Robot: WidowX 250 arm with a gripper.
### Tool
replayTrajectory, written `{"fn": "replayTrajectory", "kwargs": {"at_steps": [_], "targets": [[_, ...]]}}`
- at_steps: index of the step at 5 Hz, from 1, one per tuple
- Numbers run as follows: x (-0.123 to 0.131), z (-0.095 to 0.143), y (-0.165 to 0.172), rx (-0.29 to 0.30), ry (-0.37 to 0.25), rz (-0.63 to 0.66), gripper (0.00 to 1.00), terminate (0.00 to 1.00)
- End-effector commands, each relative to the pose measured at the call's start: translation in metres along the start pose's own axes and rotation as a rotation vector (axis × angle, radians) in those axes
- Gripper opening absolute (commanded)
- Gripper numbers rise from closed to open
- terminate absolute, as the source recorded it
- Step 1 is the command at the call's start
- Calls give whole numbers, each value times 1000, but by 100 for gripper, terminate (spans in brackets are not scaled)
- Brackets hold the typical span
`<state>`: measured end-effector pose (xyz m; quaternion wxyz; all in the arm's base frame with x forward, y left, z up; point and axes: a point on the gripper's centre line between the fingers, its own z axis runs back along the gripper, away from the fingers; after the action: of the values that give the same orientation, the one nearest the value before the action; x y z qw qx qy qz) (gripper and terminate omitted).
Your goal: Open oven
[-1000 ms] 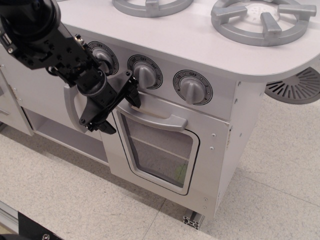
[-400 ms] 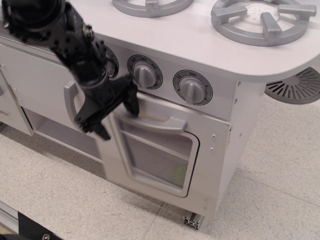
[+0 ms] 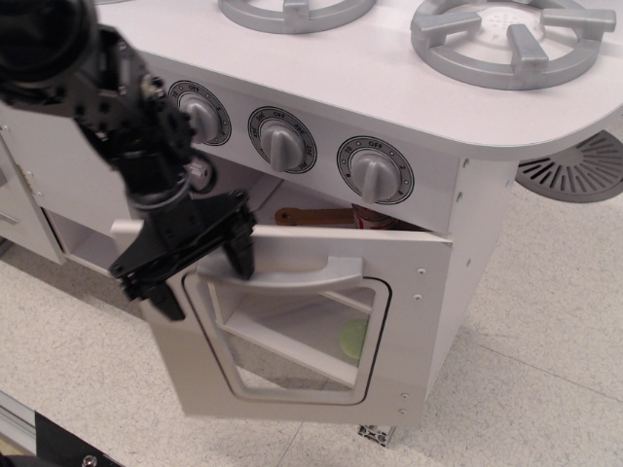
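Single view, looking down at the front of the white toy kitchen; oven (image 3: 321, 292) sits at frame centre under the three round grey dials (image 3: 282, 144), with two grey burners (image 3: 511, 39) on the top at 12 to 1 o'clock. Oven door (image 3: 292, 331) is swung out from its left edge, hinged at the right, a dark gap showing behind its upper rim; inside the gap a brown object (image 3: 311, 216) is partly visible, identity unclear. Through the clear rounded window a white shelf and a pale green round item (image 3: 352, 338) show. Black arm enters from 10 o'clock; gripper (image 3: 200, 258) is at the left end of the curved grey bar handle (image 3: 282, 272), one finger (image 3: 239, 251) in front of the handle end, the other finger (image 3: 161, 292) lower left over the door's corner; fingers spread apart, not clenched; whether they press the handle cannot be told. Speckled floor (image 3: 526, 370) at 4 o'clock; dark round grille (image 3: 579, 170) at 3 o'clock.
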<state>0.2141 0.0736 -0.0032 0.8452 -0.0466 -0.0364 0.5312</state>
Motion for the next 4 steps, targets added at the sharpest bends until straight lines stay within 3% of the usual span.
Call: {"fn": "replayTrajectory", "kwargs": {"at_steps": [1,2,3,4], "targets": [[4,74,5,83,-64,-140,100,0],[13,90,-9,67,-108,-166,100,0],[32,70,-27,52,-193,-176,100,0],[47,35,-30,29,-194,-236,100,0]]}}
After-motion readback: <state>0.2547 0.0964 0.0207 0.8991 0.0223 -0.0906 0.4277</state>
